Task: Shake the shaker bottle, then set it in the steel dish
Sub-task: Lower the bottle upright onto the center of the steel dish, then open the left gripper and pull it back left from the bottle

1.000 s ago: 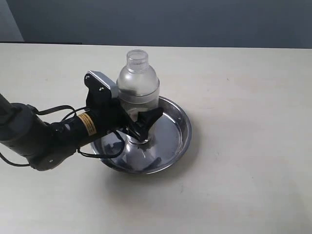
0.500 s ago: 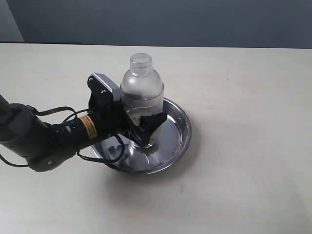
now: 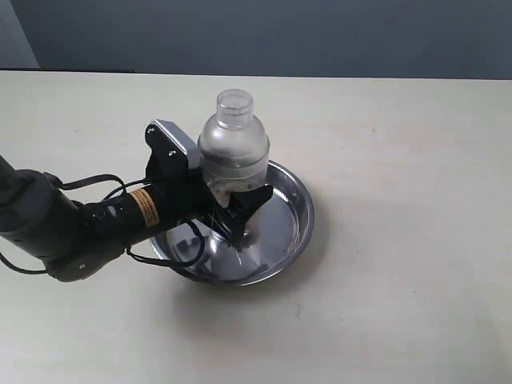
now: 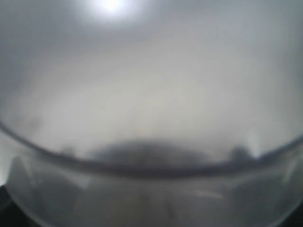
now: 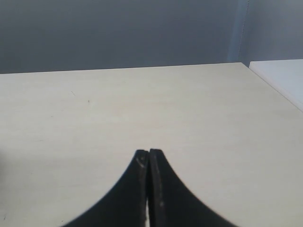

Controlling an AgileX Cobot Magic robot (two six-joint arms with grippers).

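The frosted shaker bottle stands upright over the middle of the steel dish, clear cap on top. My left gripper is shut on the bottle's lower body, with one black finger in front of it. The finger hides the bottle's base, so I cannot tell whether it rests on the dish floor. In the left wrist view the blurred bottle wall fills the picture. My right gripper shows only in its own wrist view, shut on nothing, above bare table.
The left arm lies low across the table at the left, its cable looping over the dish's near-left rim. Beige tabletop surrounds the dish; a dark wall runs along the far edge.
The left gripper has carried the bottle a little down and to the right, lower into the dish. The dish has stayed put.
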